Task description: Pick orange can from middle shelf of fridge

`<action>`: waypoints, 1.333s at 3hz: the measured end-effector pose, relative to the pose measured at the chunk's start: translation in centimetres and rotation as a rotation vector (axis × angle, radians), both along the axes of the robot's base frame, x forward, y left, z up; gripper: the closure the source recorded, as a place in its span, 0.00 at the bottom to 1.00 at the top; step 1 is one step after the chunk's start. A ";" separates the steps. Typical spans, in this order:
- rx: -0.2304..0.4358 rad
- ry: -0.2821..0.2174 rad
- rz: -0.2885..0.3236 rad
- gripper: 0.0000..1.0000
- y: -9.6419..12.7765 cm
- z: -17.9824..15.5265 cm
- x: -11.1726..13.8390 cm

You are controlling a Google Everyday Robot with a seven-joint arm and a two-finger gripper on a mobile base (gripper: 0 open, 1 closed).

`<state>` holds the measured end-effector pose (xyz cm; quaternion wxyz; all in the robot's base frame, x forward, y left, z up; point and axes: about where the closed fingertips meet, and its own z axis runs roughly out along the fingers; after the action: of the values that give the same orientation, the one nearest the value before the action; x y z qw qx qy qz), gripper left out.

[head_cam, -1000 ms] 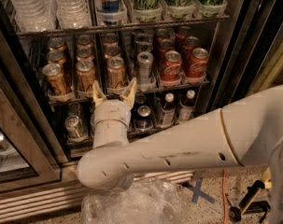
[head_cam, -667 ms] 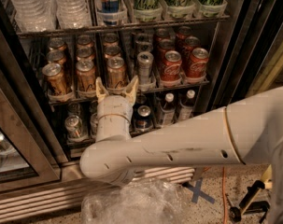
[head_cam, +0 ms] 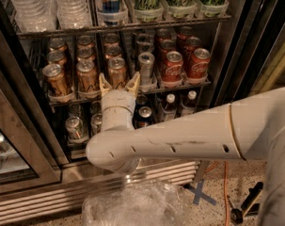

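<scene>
Fridge (head_cam: 240,46) open, middle shelf (head_cam: 204,82) | gripper (head_cam: 118,84) at shelf's near edge, jaws spread | orange can (head_cam: 116,69) upright, straight ahead between them, just farther in

The orange can (head_cam: 116,70), copper-coloured with a silver lid and pull tab, stands upright at the near end of its lane on the middle shelf (head_cam: 154,89), a dark wire rack in the black-framed fridge (head_cam: 236,46). The gripper (head_cam: 119,83) is just in front of it, its spread fingers flanking the can's left and right sides.
</scene>
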<state>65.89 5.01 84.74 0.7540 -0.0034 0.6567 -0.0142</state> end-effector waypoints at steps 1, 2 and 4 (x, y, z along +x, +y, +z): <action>0.004 0.018 0.007 0.26 -0.1 -0.6 1.3; 0.003 0.032 0.009 0.27 -0.2 -1.3 2.6; -0.016 0.034 0.003 0.28 -0.4 -1.5 5.2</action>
<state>71.09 4.58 83.20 0.7425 -0.0107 0.6695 -0.0181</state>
